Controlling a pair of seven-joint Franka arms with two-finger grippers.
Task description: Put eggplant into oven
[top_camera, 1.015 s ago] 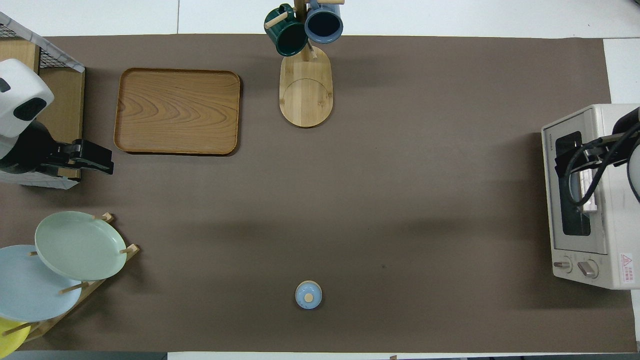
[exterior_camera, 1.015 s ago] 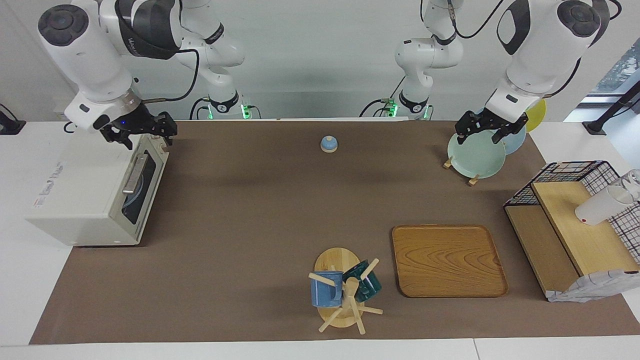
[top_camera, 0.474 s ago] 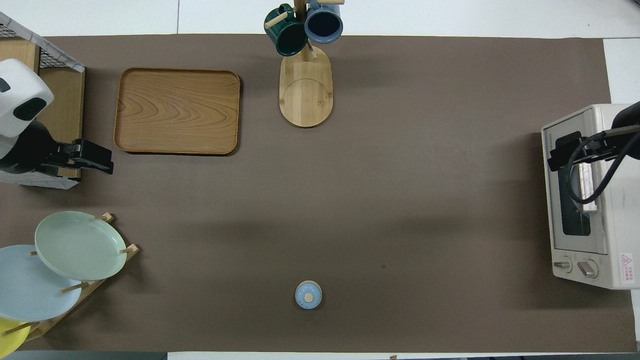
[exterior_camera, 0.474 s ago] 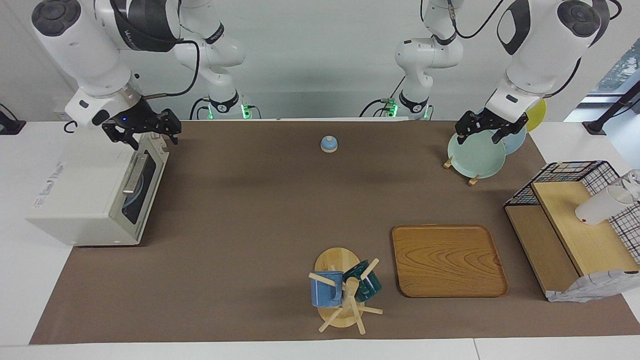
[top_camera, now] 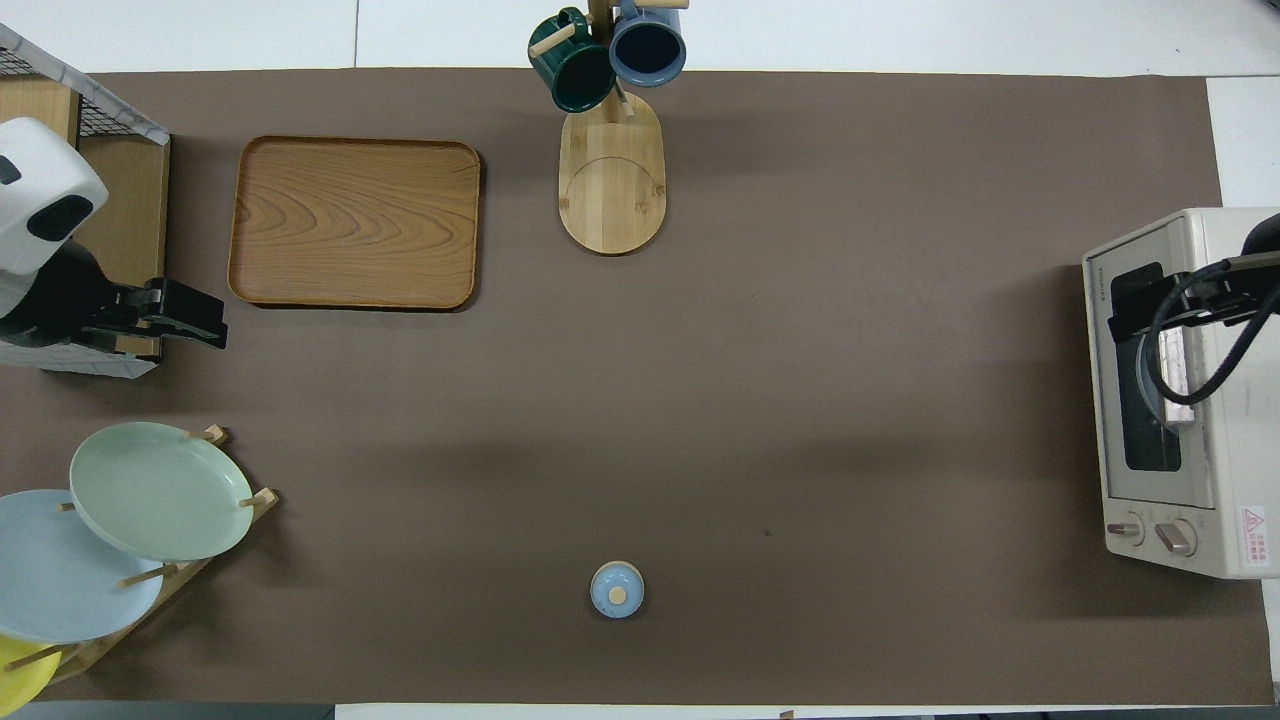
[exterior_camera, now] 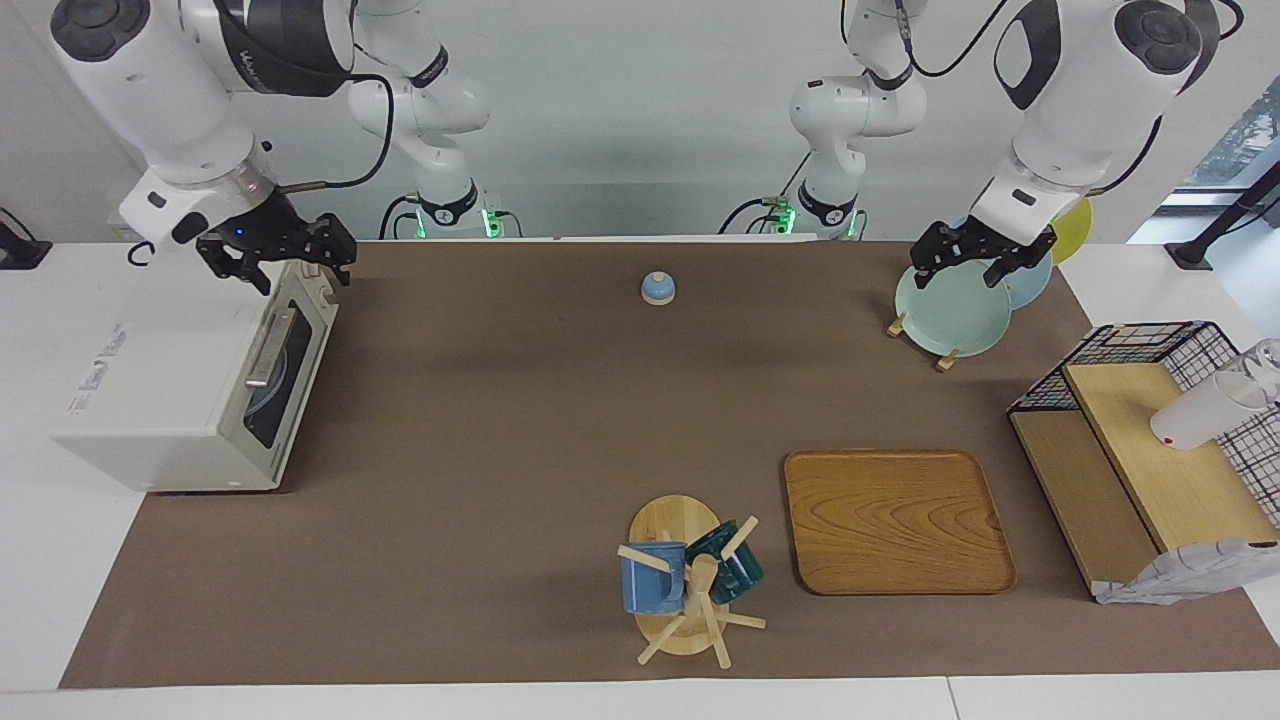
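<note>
1. The oven [exterior_camera: 190, 385] stands at the right arm's end of the tabletop [exterior_camera: 520, 420], its glass door shut; through the dark glass only a faint bluish round shape shows, and what it is cannot be made out.
2. The eggplant appears in neither view, so where it lies cannot be told.
3. The right gripper [exterior_camera: 285, 262] hangs by the top edge of the oven's door, near the middle, fingers spread and holding nothing. In the overhead view it is partly cut off by the edge, and its cable crosses the oven door.
4. The left gripper [exterior_camera: 978, 262] hovers between the wooden tray and the plate rack, fingers spread, nothing between them.
5. The yellow plate [top_camera: 15, 672] is cut off at the overhead view's corner, and the mugs [top_camera: 605, 55] on the wooden mug tree are cut off at its top edge.
</note>
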